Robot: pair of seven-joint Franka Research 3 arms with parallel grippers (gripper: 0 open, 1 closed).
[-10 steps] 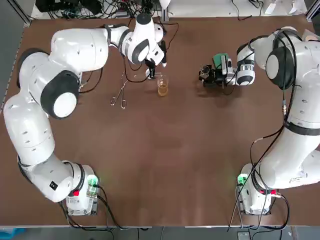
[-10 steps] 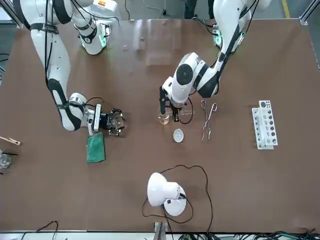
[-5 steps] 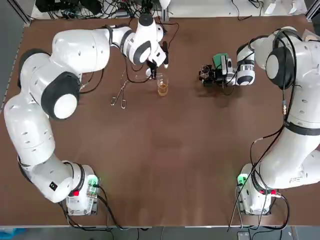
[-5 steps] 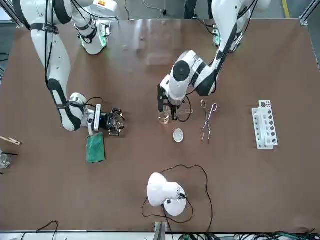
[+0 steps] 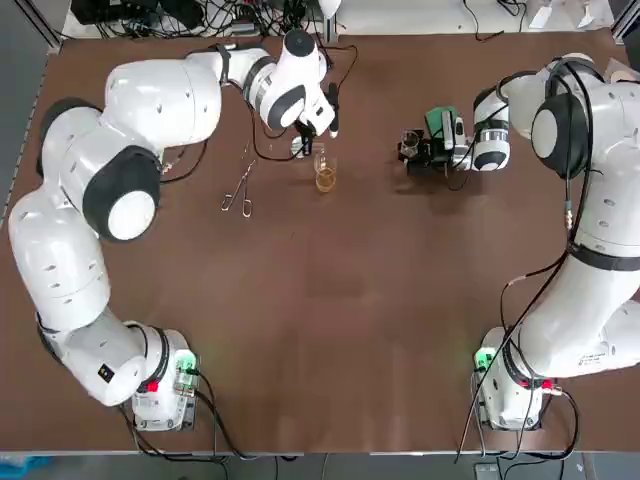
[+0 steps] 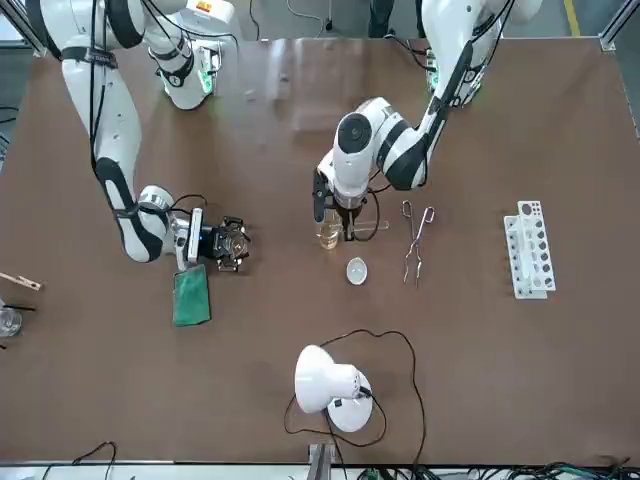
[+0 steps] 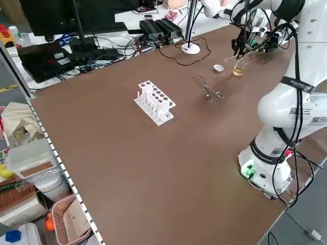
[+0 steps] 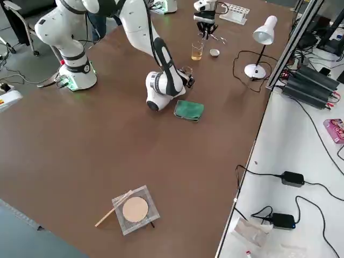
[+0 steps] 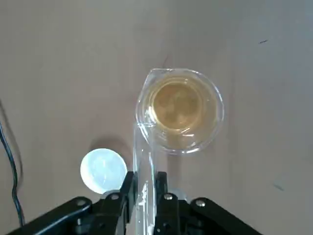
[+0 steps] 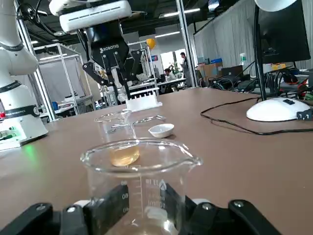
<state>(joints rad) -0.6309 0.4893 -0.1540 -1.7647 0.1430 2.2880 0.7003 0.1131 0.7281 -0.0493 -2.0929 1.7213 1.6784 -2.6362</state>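
Left gripper [image 9: 143,182]: closed on test tube [image 9: 144,156], mouth at small beaker [image 9: 180,108] rim, near tabletop's middle.
Right gripper [image 10: 143,203]: clamps large beaker [image 10: 141,166].
Progress: amber liquid in small beaker; tube seems empty.

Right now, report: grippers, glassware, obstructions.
Left gripper shut on test tube, tip over amber beaker rim. Right gripper shut on second beaker. White dish beside amber beaker.
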